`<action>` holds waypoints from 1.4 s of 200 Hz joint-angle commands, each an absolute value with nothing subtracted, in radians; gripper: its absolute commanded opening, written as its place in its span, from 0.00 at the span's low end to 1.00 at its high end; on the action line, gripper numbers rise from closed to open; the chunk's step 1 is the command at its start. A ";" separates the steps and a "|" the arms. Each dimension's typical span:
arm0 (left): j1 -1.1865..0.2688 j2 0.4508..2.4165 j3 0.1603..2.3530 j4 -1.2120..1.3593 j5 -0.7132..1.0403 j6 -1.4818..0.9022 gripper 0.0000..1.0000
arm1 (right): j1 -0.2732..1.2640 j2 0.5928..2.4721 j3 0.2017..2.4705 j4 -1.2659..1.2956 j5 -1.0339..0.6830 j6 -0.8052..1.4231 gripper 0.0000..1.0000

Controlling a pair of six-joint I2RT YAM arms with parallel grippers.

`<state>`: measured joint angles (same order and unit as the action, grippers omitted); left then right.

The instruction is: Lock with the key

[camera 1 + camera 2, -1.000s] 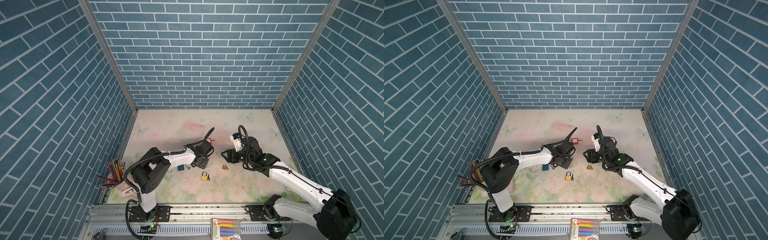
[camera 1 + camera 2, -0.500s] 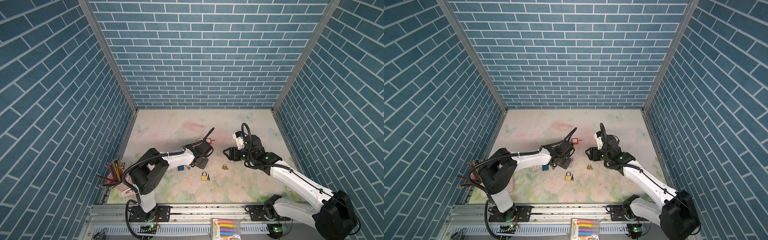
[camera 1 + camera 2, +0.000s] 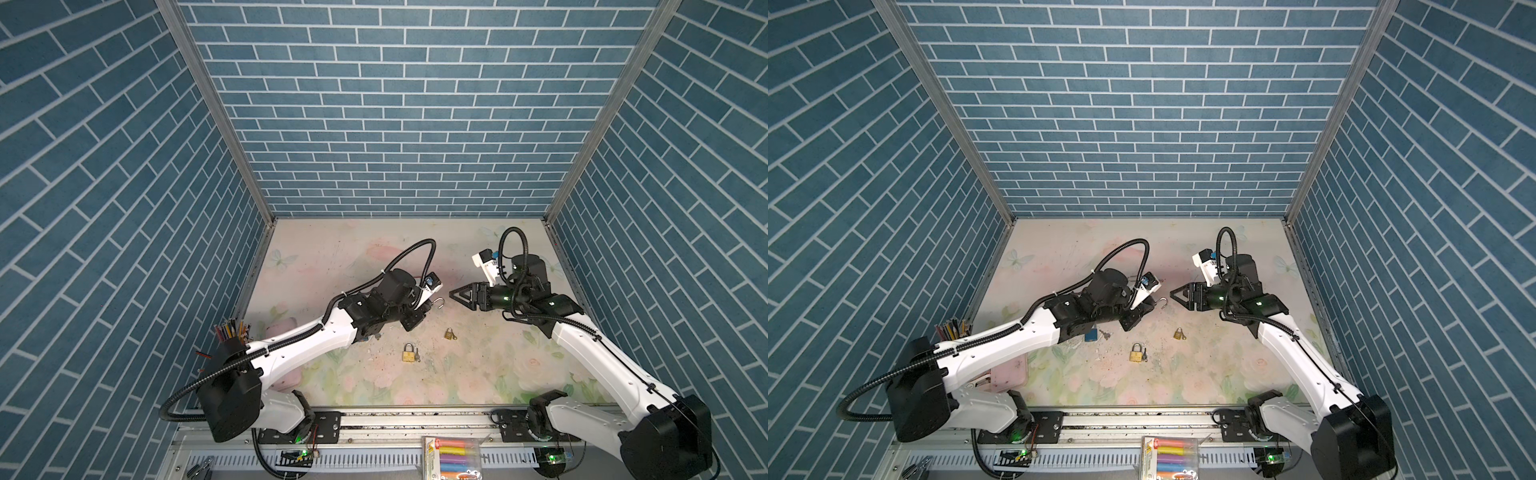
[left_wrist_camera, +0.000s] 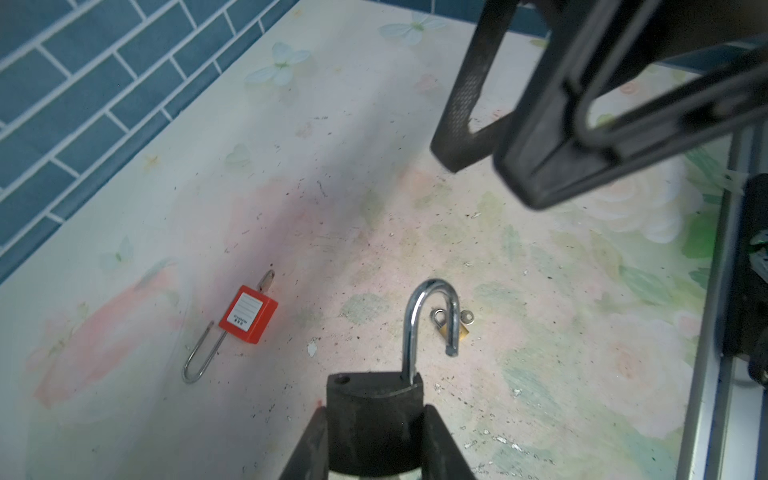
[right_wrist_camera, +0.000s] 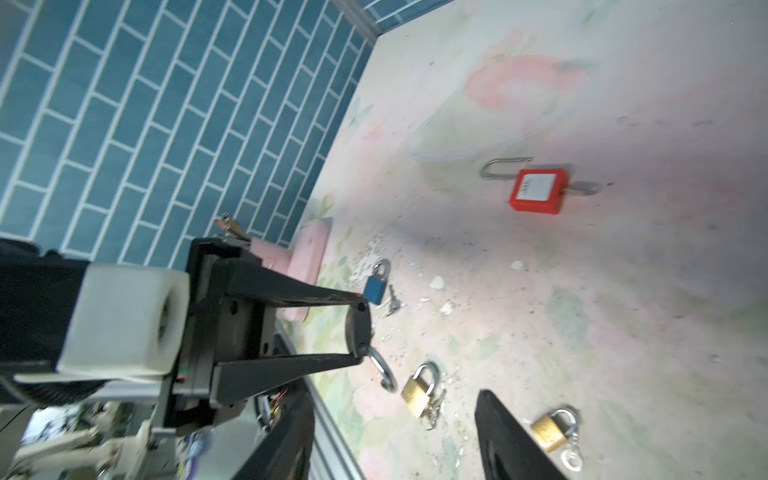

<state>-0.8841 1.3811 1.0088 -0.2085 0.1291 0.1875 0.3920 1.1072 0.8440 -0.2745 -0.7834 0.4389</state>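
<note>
- The left gripper [image 4: 374, 440] had its fingers [image 4: 441, 446] pressed against both sides of the black padlock [image 4: 374, 405]. The body was clamped, and the silver shackle [image 4: 432, 316] stood open, pointing away from the wrist. No writing showed on it, and whether a key sat in its base could not be told.
- The right gripper [image 3: 457, 296] stood just beside the black padlock, facing the shackle, with its jaws wide apart and nothing between them.
- There were five padlocks: the black one held, and four lying on the table [image 3: 478, 374].
- The small brass padlock [image 3: 449, 333] lay near the black padlock on the robot's side, with rings attached. No brand was legible.
- The larger brass padlock [image 3: 408, 352] lay a little farther out the same way, with a key [image 3: 417, 355] just beside it.
- The blue padlock [image 3: 1091, 335] lay back along the left arm from the black padlock, with a second key [image 3: 1105, 333] just beside it.
- The red padlock [image 4: 248, 314] lay near the black padlock with a third key [image 4: 266, 280] in its base. Its white label [image 4: 245, 311] carried ruled lines and print too fine to read.
- A dark holder [image 3: 226, 347] of coloured pencils [image 3: 228, 330] stood well apart from the black padlock. So did a pink box [image 3: 1011, 370], its contents hidden.
- Farthest from the black padlock, a clear box [image 3: 451, 457] held coloured sticks — five showed. A figure 6 was readable on its yellow card.
</note>
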 commanded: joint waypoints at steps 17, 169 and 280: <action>-0.890 1.349 1.022 -0.238 0.243 0.385 0.06 | 0.431 1.141 0.885 -0.335 -0.973 0.352 0.62; -0.916 1.311 1.019 -0.259 0.242 0.476 0.04 | 0.557 1.262 0.886 -0.273 -0.924 0.403 0.20; -0.935 1.319 1.019 -0.236 0.222 0.463 0.29 | 0.581 1.307 0.877 -0.225 -0.954 0.442 0.00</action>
